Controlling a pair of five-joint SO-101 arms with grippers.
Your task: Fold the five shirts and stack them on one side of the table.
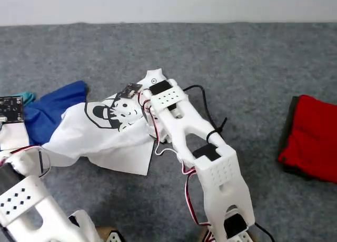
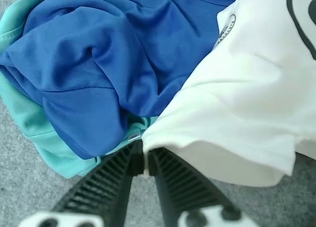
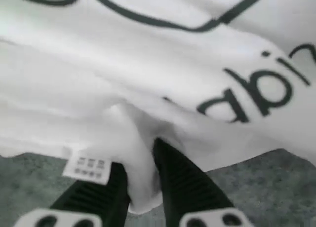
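High view: the white shirt (image 1: 105,137) lies print up on the left half of the tabletop (image 1: 221,52). Its long axis slants from the near left edge toward the middle. The right arm (image 1: 210,163) reaches from the near edge to its inner end, and the left arm (image 1: 26,200) sits at the near left corner. The blue shirt (image 1: 50,108) lies partly under the white shirt, by the left edge. The red shirt (image 1: 313,137) lies folded at the right edge, well apart. Bare tabletop runs along the far edge and between the right arm and the red shirt.

Left wrist view: the left tool (image 2: 143,160) is clamped on the white shirt's edge, where it overlaps the blue shirt and the teal shirt (image 2: 29,113).

Right wrist view: the right tool (image 3: 143,187) pinches a white fold beside a label (image 3: 89,168)
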